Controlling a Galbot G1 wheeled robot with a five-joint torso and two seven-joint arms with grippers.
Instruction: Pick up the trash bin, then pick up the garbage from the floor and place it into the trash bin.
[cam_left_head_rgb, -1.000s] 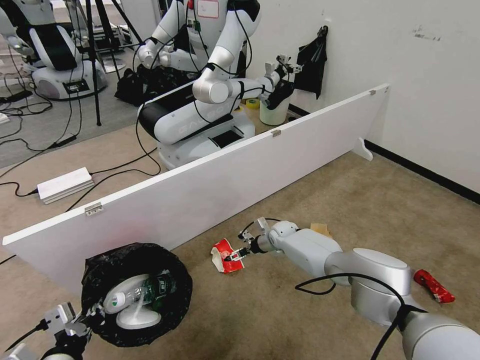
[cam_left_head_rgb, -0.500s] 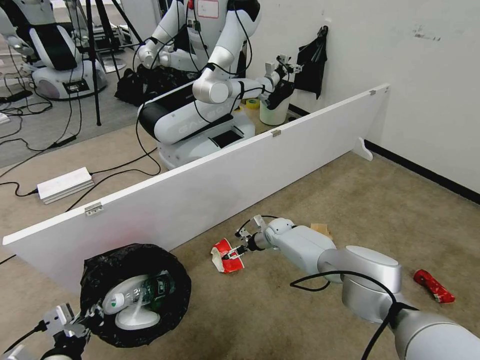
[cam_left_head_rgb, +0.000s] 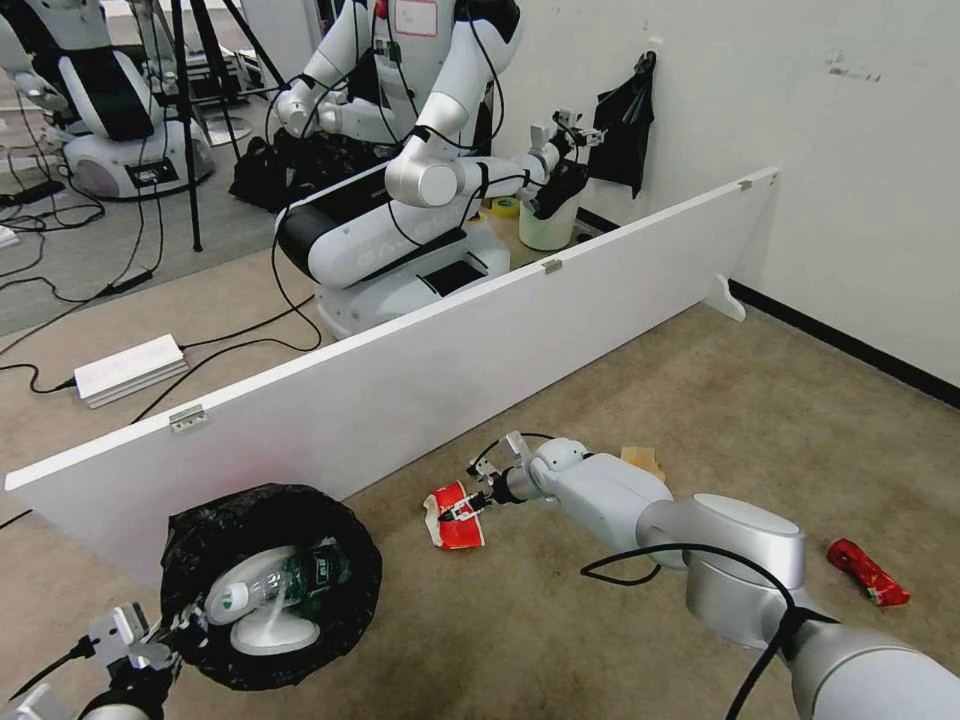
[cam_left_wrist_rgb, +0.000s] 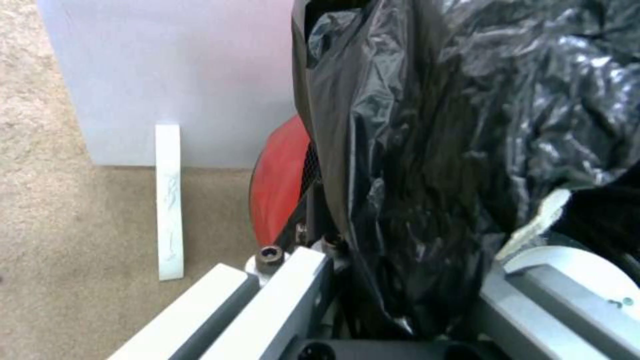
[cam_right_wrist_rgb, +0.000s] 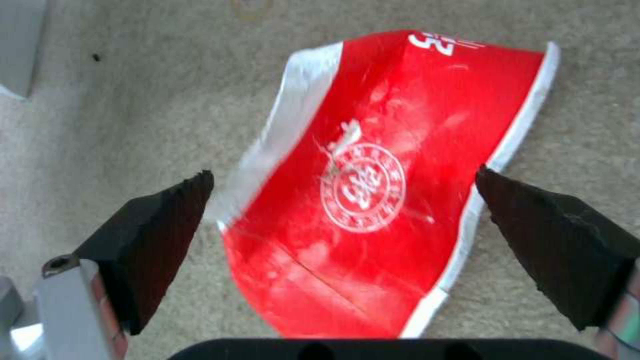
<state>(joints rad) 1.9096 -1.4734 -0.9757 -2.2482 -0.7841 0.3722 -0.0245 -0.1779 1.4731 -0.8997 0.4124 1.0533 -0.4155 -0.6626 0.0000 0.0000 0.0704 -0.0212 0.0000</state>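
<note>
1. My left gripper (cam_left_head_rgb: 165, 640) is clenched on the rim of the trash bin (cam_left_head_rgb: 270, 585), holding it low on my left, near the white board (cam_left_head_rgb: 400, 380); its red body (cam_left_wrist_rgb: 280, 190) peeks out beside the black liner (cam_left_wrist_rgb: 427, 150).
2. Inside the bin lies a green-labelled bottle (cam_left_head_rgb: 275, 585) on something white I can't identify.
3. Step in hand: picking up the crushed paper cup (cam_right_wrist_rgb: 387, 185). My right gripper (cam_left_head_rgb: 462, 507) hovers over it, pincer released, jaws astride. Next, I judge, lower and clench.
4. A tan scrap (cam_left_head_rgb: 642, 460) is half hidden behind my right arm; a red wrapper (cam_left_head_rgb: 868, 572) waits farther right.
</note>
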